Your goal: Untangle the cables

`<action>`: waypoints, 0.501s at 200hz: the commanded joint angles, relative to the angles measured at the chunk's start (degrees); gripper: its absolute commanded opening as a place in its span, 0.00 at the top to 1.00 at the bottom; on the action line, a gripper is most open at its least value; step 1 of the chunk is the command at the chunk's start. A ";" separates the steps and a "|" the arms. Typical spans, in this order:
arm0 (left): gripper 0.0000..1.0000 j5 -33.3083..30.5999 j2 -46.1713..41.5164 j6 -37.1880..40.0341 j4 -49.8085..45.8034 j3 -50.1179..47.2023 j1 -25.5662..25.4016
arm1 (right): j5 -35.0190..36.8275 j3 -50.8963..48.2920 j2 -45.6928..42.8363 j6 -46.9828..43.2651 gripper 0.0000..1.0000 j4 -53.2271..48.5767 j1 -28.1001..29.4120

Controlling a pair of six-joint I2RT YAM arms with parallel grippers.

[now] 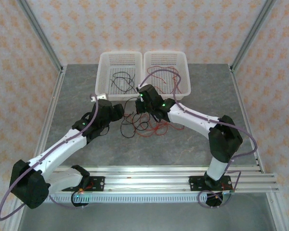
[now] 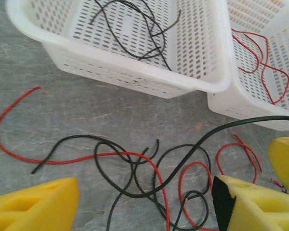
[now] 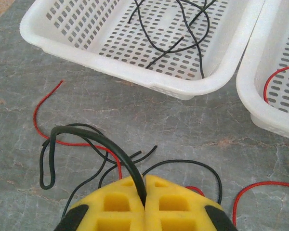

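Right gripper [image 1: 138,107], from above, hangs over the cables [image 1: 153,128] before the left basket [image 1: 102,72]; the left wrist view shows the left gripper [image 2: 144,202] spread near that basket; the right wrist view shows one black cable [image 3: 97,137] pinched, probably for pulling free.

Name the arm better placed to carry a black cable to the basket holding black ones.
Right. The right end effector is shut on a black cable from the tangle, near that basket; the left end effector hangs open, holding nothing.
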 commanded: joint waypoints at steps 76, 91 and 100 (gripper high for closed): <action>0.27 4.04 14.48 4.61 16.55 -0.52 -0.97 | -3.96 2.24 -11.46 7.27 1.00 -2.60 -1.22; 0.27 4.55 16.93 4.61 18.71 -0.37 -1.13 | -4.65 2.33 -13.29 8.17 1.00 -2.61 -1.47; 0.28 4.51 18.33 4.63 19.86 -0.17 -1.27 | -5.32 2.33 -14.29 8.69 1.00 -2.64 -1.65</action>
